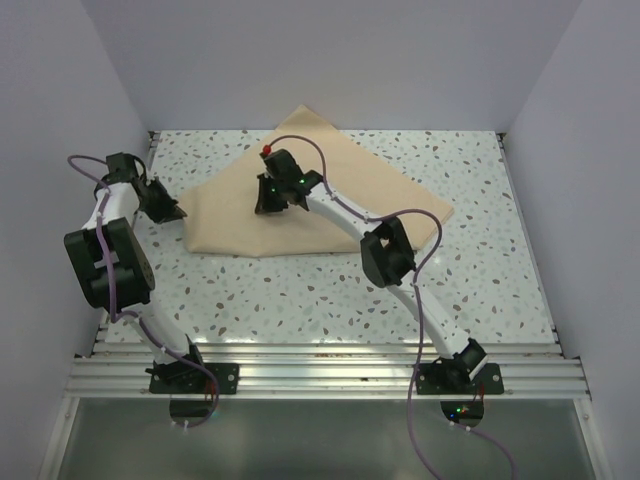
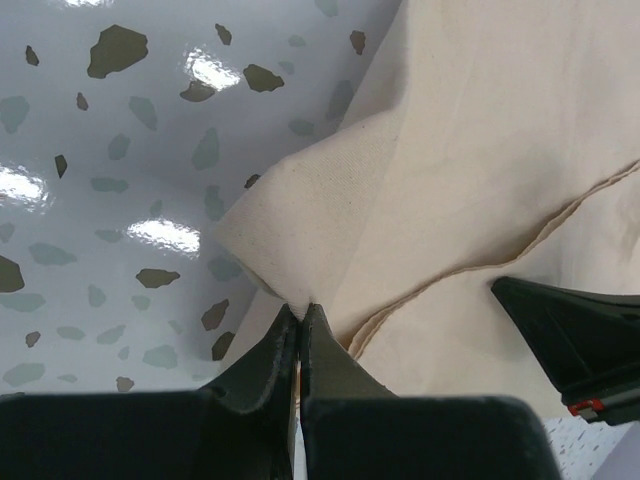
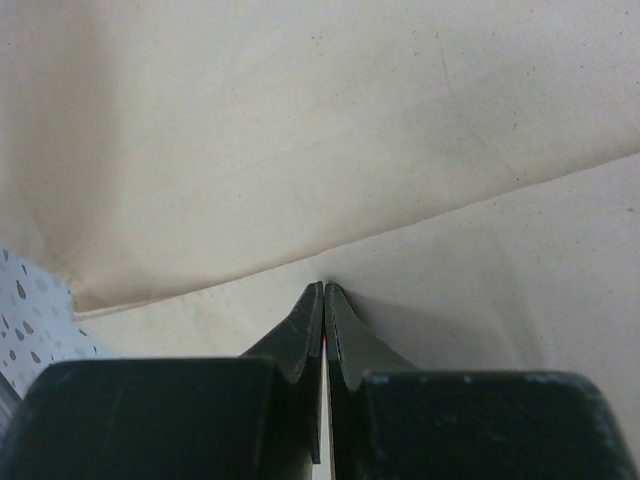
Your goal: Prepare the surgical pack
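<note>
Well, the fabric sheet (image 1: pixel 330 205) lies half-folded on the speckled table (image 1: pixel 300 300), left gripper (image 2: pixel 301 312) pinched shut on its left corner, right gripper (image 3: pixel 323 290) closed at a central fold (holding cloth? I can't tell). Best draw that corner out low and slowly, avoiding wrinkles.

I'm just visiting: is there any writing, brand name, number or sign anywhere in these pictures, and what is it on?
None can be read in any view.
The fabric sheet is plain, with no print or label.
The table shows only speckles.
The left gripper and right gripper carry no visible lettering.
</note>
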### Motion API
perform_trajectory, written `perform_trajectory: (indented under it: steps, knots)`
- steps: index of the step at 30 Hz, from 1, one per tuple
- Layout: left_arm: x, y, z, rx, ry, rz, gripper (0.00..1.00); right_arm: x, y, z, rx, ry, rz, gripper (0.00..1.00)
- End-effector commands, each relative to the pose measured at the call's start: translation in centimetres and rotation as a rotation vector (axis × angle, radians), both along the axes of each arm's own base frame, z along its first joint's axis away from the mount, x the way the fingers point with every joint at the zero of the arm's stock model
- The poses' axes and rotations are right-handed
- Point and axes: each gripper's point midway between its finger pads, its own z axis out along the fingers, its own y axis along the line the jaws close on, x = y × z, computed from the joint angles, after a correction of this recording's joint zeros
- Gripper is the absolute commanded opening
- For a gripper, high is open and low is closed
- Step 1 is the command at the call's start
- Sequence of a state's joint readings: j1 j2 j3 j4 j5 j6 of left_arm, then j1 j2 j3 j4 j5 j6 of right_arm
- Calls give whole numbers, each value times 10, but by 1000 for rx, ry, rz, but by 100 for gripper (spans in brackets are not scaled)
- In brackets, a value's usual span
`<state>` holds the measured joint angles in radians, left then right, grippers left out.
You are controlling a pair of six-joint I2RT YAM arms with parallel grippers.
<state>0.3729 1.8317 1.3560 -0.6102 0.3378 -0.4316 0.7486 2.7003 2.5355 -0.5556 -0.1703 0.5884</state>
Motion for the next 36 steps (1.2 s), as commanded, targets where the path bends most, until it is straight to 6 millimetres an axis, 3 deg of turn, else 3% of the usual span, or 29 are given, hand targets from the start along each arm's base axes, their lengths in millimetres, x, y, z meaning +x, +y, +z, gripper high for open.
perform_trajectory:
  steps: [1,4,10,13,17,20,21,23,24,26,27,30,36]
  knots:
    - [14,-3,45,-13,-135,-12,0,14,5,-3,19,-33,-37,0]
    - [16,-7,55,-13,-166,-28,0,17,5,-13,21,-24,-40,0]
    - [18,-12,65,-25,-197,-40,0,23,-1,-9,29,-26,-48,0]
    - [20,-14,73,-36,-223,-38,0,28,-1,7,61,-43,-52,0]
    - [22,-16,77,-39,-232,-33,0,45,-8,56,147,-81,-103,0]
    - [24,-17,78,-41,-238,-32,0,61,-27,78,176,-92,-149,0]
    - [25,-17,77,-44,-236,-30,0,69,-39,93,187,-109,-169,0]
    - [27,-18,78,-44,-243,-27,0,75,-56,95,164,-112,-196,0]
    - [28,-19,78,-47,-245,-29,0,82,-75,88,136,-94,-227,0]
    - [29,-20,80,-49,-248,-29,0,87,-94,94,111,-103,-242,0]
    - [30,-21,81,-47,-253,-30,0,90,-110,84,74,-89,-261,0]
    - [33,-23,87,-48,-265,-31,0,90,-136,72,-18,-84,-255,0]
    - [38,-28,102,-45,-291,-43,0,77,-152,34,-88,11,-212,0]
